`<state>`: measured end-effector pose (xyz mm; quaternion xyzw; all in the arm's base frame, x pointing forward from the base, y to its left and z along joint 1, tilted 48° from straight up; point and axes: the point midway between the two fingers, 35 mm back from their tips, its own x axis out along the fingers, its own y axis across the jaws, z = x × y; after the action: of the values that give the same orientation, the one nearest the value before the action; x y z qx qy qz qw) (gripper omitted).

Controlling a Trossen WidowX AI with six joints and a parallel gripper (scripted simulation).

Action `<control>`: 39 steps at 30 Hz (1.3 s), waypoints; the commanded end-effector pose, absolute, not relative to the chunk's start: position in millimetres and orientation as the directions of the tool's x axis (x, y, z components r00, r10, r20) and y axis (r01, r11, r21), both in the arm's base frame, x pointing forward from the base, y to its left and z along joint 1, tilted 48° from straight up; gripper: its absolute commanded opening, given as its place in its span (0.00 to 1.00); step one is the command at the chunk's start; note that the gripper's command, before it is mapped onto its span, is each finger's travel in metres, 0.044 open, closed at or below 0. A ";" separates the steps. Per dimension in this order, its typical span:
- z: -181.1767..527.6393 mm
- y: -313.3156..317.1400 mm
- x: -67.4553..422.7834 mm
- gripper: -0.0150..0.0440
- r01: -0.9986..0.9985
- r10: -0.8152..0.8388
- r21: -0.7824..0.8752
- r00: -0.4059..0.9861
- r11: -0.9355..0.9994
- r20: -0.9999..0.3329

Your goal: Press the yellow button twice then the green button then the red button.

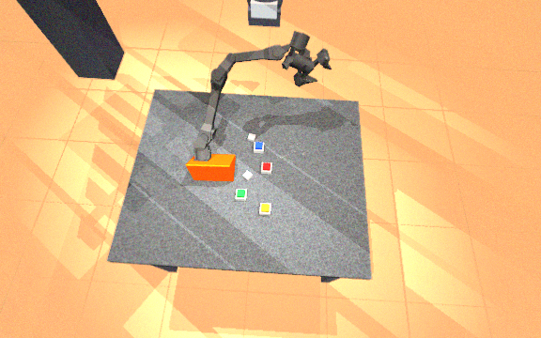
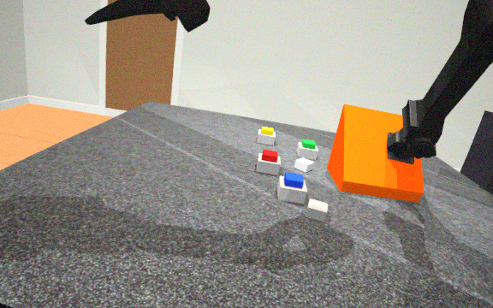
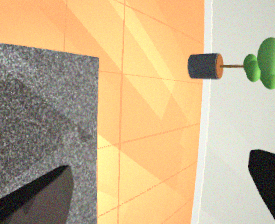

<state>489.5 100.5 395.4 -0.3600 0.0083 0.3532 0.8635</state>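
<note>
Grey speckled stone is what I've got under me, a big square table [image 1: 299, 244] sitting on orange floor tiles, and my arm is bolted onto an orange wedge-shaped base [image 1: 211, 170] near the middle-left of it

My gripper [image 1: 309, 69] is way up high and out past the far edge of the table in the top view, fingers spread wide, nothing between them. From the exterior view you only catch one dark finger [image 2: 144, 9] poking in along the top edge, high above the stone. The wrist view shows both finger tips as dark wedges at the bottom corners, with the table's corner on the left, floor tiles in the middle and a pale wall on the right. There's also a little potted plant [image 3: 264, 63] against that wall, turned sideways in my view

The buttons are all clustered just right of my base, well away from where my gripper is. Yellow button [image 1: 265, 207] is the nearest one in the top view, on its white housing. Green button [image 1: 240, 192] sits just left of it and a touch farther back. Red button [image 1: 266, 166] is farther again, and the blue button [image 1: 258, 145] beyond that

Two small white blocks too: one white block [image 1: 247, 175] sits between the red and green buttons, close to my base, and the other white block [image 1: 251, 137] is just beyond the blue button

My arm's shadow [image 1: 299, 119] lies across the far part of the table
</note>
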 end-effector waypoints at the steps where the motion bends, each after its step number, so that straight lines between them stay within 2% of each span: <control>1: 333.8 65.1 512.3 0.93 -0.675 0.546 -0.509 0.736 0.534 -0.402; 12: 180.5 -32.0 520.1 0.93 -0.715 0.444 -0.167 0.581 0.679 -0.682; 22: 47.5 -111.5 466.1 0.93 -0.573 0.456 0.210 0.327 0.792 -0.828; 29: -33.8 -149.3 395.6 0.93 -0.351 0.553 0.484 0.126 0.801 -0.824; 35: -89.6 -162.3 317.5 0.93 -0.078 0.701 0.700 -0.019 0.710 -0.713; 39: -97.0 -162.4 303.6 0.93 -0.027 0.729 0.730 -0.036 0.683 -0.683</control>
<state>318.6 -165.6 -89.3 0.2380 0.6474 0.2906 0.6632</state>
